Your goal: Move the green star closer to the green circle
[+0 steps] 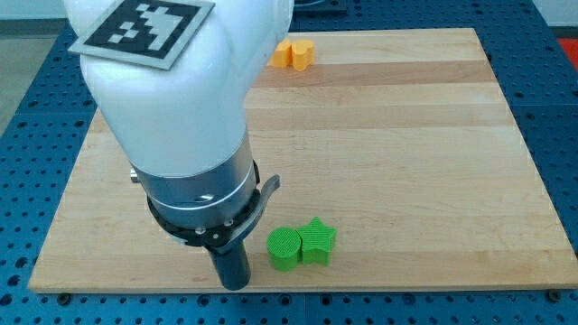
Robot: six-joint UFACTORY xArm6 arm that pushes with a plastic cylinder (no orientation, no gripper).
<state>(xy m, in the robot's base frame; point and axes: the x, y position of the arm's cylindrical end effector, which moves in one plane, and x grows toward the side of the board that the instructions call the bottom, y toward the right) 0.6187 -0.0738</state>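
Resting on wood board (388, 117), green star (318, 240) touches green circle (284, 248).

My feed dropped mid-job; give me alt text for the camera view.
The green star block touches the green circle block near the wooden board's bottom edge, with my tip just to their left. A yellow block and an orange block sit at the top.

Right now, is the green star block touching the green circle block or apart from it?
Touching, as far as this view shows. The green star block sits against the right side of the green circle block, no wood visible between them. My tip is left of both.
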